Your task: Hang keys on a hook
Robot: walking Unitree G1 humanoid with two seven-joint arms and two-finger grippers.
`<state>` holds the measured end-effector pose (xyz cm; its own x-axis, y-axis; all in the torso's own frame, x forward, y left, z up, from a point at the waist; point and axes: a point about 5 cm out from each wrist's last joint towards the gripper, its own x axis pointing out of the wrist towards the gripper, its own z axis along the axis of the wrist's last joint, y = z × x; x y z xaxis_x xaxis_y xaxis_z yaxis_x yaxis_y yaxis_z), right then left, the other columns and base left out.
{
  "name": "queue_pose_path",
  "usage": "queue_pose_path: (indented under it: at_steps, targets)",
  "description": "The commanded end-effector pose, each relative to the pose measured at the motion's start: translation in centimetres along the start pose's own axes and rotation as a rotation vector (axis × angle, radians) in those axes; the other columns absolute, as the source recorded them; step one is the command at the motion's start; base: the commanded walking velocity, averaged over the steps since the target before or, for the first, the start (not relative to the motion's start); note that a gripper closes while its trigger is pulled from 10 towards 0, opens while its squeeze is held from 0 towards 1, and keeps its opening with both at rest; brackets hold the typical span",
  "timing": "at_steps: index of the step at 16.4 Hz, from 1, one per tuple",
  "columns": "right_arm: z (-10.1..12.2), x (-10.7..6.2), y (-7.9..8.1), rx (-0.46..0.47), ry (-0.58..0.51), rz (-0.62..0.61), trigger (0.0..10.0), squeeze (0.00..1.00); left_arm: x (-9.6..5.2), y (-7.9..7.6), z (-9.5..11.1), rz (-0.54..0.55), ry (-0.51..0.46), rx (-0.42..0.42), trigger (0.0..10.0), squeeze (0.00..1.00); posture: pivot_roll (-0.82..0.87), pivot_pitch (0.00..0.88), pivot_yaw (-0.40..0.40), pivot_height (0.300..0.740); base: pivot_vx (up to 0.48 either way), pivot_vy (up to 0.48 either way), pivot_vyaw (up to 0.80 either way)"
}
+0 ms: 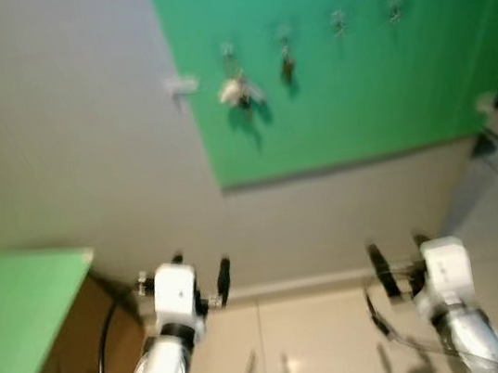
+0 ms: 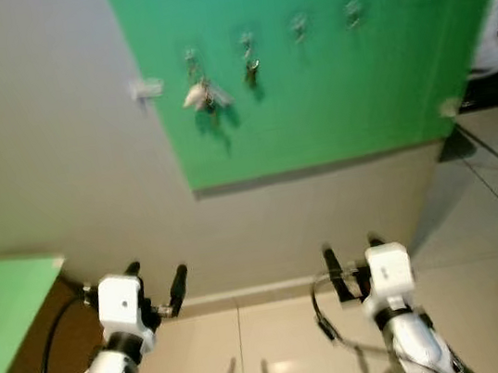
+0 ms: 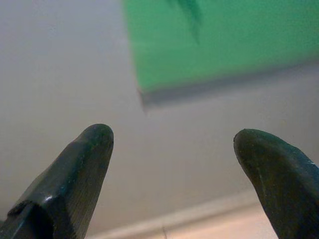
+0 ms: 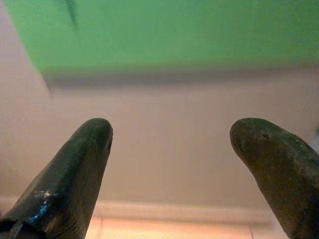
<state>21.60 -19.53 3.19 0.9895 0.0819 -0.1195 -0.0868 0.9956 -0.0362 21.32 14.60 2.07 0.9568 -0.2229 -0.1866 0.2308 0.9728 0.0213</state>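
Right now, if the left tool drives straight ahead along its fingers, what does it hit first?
Most likely the bare grey wall, below the green board and above the floor. The left tool is open with nothing between its fingers. How far off the wall is cannot be judged.

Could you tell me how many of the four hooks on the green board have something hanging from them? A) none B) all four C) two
C: the two leftmost hooks carry keys and a darker bunch; the other two hooks look bare.
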Motion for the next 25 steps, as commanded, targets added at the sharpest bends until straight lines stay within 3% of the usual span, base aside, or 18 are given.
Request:
queue_pose_path:
  at_steps: [1,5,10,13,19,21,23,25]
  targets:
    - [-0.8,-0.5,-0.2,0.019,0.041,-0.022,10.0,0.00,0.5,0.1,-0.1,-0.025,0.033,0.007,10.0,0.00,-0.24,0.000,0.143,0.740,0.000,0.000,0.00]
    - [-0.5,0.6,0.2,0.015,0.036,-0.005,10.0,0.00,1.4,0.6,0.7,-0.043,0.025,-0.012,10.0,0.00,-0.23,0.000,0.145,0.740,0.000,0.000,0.00]
    - [0.0,2.3,0.3,0.000,0.035,0.019,10.0,0.00,2.5,1.0,1.3,-0.009,0.015,-0.061,10.0,0.00,-0.23,0.000,0.141,0.740,0.000,0.480,0.00]
    - [0.7,3.2,-0.1,-0.048,0.056,0.074,10.0,0.00,1.9,0.4,0.1,0.036,0.044,-0.089,10.0,0.00,-0.21,0.016,0.083,0.740,0.000,0.479,0.00]
    - [1.8,4.9,-2.3,-0.111,0.111,0.134,10.0,0.00,1.5,-1.8,-0.5,0.063,0.033,-0.094,10.0,0.00,-0.18,0.036,-0.072,0.740,0.000,0.000,0.00]
    - [1.9,5.8,-2.5,-0.077,0.116,0.143,10.0,0.00,0.4,-2.5,0.0,0.021,0.013,-0.044,10.0,0.00,-0.17,0.031,-0.074,0.740,0.000,0.000,0.00]
    - [1.4,6.2,-2.0,-0.010,0.116,0.143,10.0,0.00,-0.9,-2.1,0.9,-0.005,-0.007,-0.016,10.0,0.00,-0.12,0.029,-0.047,0.740,0.000,0.000,0.00]
    - [0.8,6.0,-1.2,-0.014,0.118,0.154,10.0,0.00,-0.8,-1.8,1.6,-0.002,-0.019,-0.004,10.0,0.00,-0.10,0.022,-0.026,0.740,0.000,0.000,0.00]
